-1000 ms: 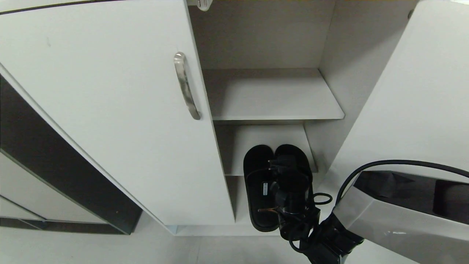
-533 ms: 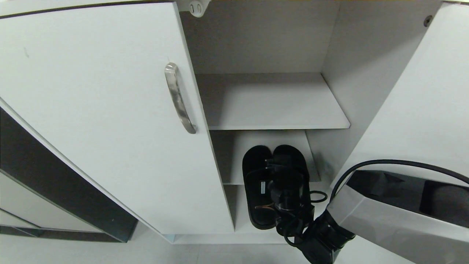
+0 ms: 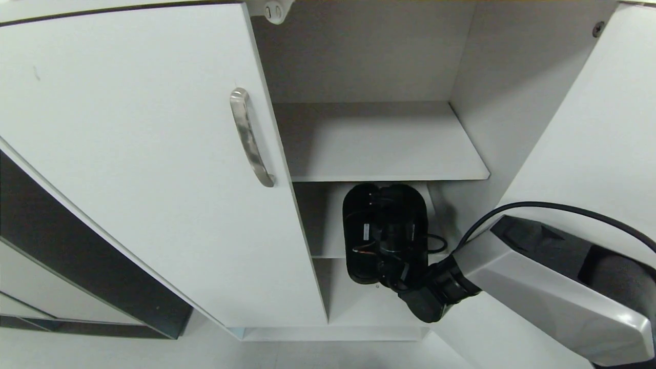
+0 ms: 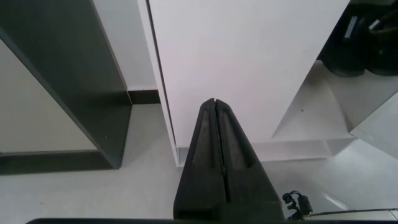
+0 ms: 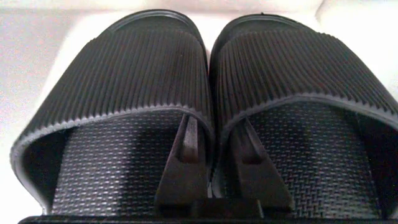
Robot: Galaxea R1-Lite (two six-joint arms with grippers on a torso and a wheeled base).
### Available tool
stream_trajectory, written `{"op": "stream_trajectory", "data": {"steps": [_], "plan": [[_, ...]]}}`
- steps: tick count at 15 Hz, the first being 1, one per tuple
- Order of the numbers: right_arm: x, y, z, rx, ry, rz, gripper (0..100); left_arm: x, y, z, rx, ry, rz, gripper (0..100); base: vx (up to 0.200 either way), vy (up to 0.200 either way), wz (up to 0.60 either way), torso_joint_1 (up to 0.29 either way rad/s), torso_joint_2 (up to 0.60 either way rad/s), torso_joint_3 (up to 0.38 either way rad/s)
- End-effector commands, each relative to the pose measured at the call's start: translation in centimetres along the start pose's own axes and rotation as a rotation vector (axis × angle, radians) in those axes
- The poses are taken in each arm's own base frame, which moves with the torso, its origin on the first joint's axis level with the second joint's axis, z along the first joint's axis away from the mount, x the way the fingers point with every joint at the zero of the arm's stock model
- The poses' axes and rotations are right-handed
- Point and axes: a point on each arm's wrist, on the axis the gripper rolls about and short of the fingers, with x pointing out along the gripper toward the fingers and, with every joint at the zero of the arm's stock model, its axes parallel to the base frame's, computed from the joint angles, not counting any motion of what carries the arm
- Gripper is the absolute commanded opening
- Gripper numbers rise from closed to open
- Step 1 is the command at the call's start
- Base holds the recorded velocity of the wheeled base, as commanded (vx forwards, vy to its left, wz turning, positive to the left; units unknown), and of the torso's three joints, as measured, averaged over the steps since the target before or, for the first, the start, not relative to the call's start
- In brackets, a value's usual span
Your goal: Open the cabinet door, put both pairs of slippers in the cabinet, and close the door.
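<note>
Right gripper (image 5: 216, 134) pinches both slippers' (image 3: 361, 215) inner edges over a cabinet shelf (image 3: 328, 220), needing lowering and release; left gripper's (image 4: 214, 102) fingers pressed together.

Slippers (image 5: 143, 81) black, ribbed straps; cabinet (image 3: 379, 138) white; door handle (image 3: 249, 136) silver.

Matt white board, one metal handle, ribbed black slippers

The cabinet door (image 3: 128, 154) and shelf (image 3: 384, 143) look like smooth, matt white laminated board. The door handle (image 3: 249, 136) is brushed metal with a soft sheen. The black slippers (image 5: 143, 74) look rubbery and matt, with finely ribbed straps and pebbled footbeds. The fingers (image 5: 183, 165) of the right gripper (image 5: 216, 124) are smooth, matt black plastic, like those of the left gripper (image 4: 215, 106).
</note>
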Motion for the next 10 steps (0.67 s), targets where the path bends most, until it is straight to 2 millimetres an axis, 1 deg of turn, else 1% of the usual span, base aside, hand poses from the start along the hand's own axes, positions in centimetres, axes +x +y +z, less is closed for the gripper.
{"op": "stream_trajectory", "data": {"steps": [1, 2, 4, 7, 10], "plan": [[1.2, -0.1, 0.7, 0.014, -0.015, -0.009, 0, 0.0, 0.0, 0.0, 0.0, 0.001, 0.0, 0, 0.0, 0.0, 0.0, 0.0, 0.0, 0.0], [2.1, -0.2, 1.0, 0.019, -0.022, -0.022, 0, 0.0, 0.0, 0.0, 0.0, 0.001, 0.0, 0, 0.0, 0.0, 0.0, 0.0, 0.0, 0.0], [3.0, -0.4, 0.9, 0.02, -0.024, -0.035, 0, 0.0, 0.0, 0.0, 0.0, 0.0, 0.0, 0, 0.0, 0.0, 0.0, 0.0, 0.0, 0.0], [3.9, -0.4, 1.1, 0.03, -0.035, -0.032, 0, 0.0, 0.0, 0.0, 0.0, 0.001, 0.0, 0, 0.0, 0.0, 0.0, 0.0, 0.0, 0.0], [4.4, -0.3, 0.7, 0.025, -0.024, -0.039, 0, 0.0, 0.0, 0.0, 0.0, 0.001, 0.002, 0, 0.0, 0.0, 0.0, 0.0, 0.0, 0.0]]}}
